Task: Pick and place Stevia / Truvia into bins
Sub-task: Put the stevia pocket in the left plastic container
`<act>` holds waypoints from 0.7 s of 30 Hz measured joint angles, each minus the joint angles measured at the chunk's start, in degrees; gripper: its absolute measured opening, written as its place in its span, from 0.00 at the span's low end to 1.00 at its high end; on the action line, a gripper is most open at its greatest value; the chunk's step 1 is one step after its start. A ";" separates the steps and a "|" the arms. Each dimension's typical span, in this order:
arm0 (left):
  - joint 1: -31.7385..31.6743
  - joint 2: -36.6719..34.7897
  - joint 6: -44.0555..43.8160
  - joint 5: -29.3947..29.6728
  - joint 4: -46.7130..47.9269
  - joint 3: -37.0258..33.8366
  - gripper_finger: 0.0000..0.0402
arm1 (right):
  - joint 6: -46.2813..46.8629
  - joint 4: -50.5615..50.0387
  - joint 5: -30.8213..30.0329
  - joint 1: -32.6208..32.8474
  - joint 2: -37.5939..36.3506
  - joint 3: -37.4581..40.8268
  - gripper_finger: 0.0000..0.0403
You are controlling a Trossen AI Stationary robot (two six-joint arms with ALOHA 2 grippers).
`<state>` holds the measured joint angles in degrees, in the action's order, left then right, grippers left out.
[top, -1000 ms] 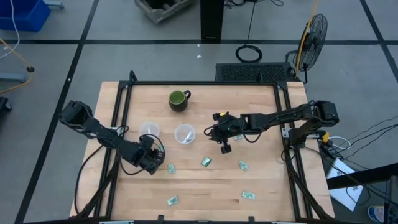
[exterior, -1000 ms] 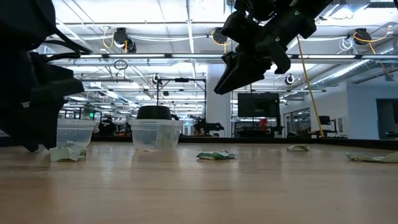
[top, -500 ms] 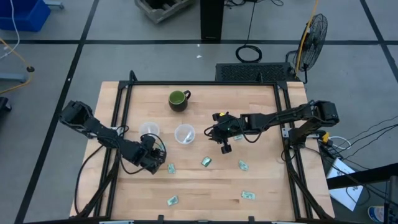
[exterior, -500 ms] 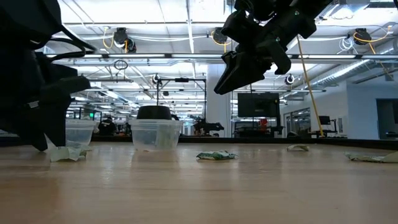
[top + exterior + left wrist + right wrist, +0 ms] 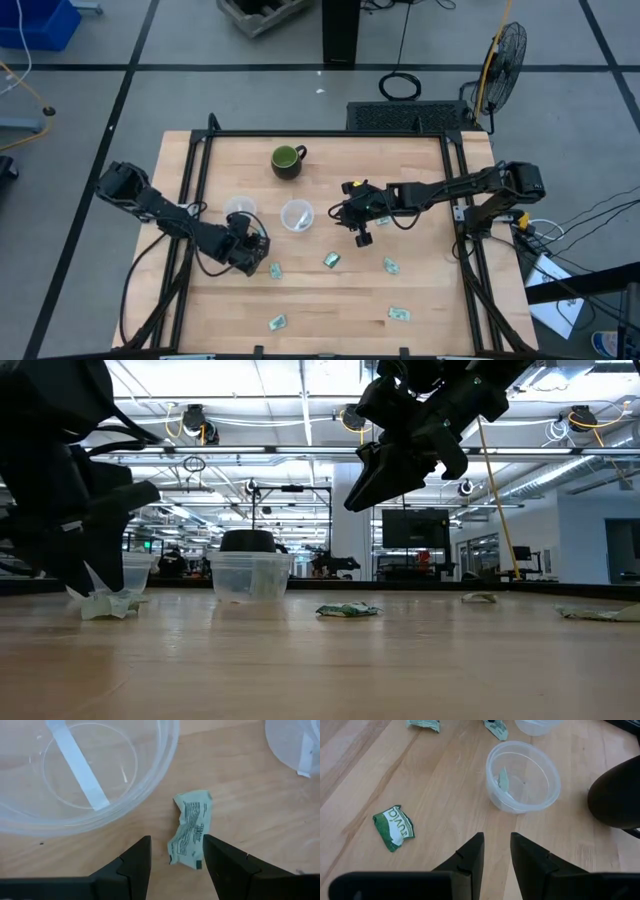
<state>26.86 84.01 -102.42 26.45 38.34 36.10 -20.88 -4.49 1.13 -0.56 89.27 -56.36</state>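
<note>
Several pale green and white sachets lie flat on the wooden table. My left gripper [image 5: 251, 256] is open, low over the table, with its fingers on either side of the near end of one crumpled sachet [image 5: 190, 833]; this sachet also shows in the high view [image 5: 275, 270]. Two clear cups [image 5: 240, 210] [image 5: 296, 215] stand just beyond it. The right-hand cup [image 5: 522, 775] holds one sachet [image 5: 503, 780]. My right gripper [image 5: 360, 226] is open and empty, raised above the table to the right of that cup.
A dark green mug [image 5: 287, 160] stands behind the cups. Other sachets lie loose at mid-table [image 5: 331, 260], to its right [image 5: 390, 265] and near the front edge [image 5: 278, 322] [image 5: 399, 314]. A black frame [image 5: 455, 180] borders the table.
My left gripper has moved a little toward the table's right edge, toward the crumpled sachet, so that its fingers now stand around it. The sachet has not moved.
</note>
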 joint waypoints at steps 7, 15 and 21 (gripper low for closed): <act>-0.60 0.00 1.04 -0.74 -0.06 0.00 0.32 | 0.00 0.00 0.00 0.00 0.00 0.00 0.23; -0.60 0.00 0.66 -1.82 -0.77 0.00 0.07 | 0.00 0.00 0.00 0.00 0.00 0.00 0.23; -0.60 0.00 1.55 -2.52 -1.20 0.00 0.03 | 0.00 0.00 0.00 0.00 0.00 0.00 0.23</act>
<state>26.26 84.01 -100.87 23.94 37.14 36.10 -20.88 -4.49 1.13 -0.56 89.27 -56.36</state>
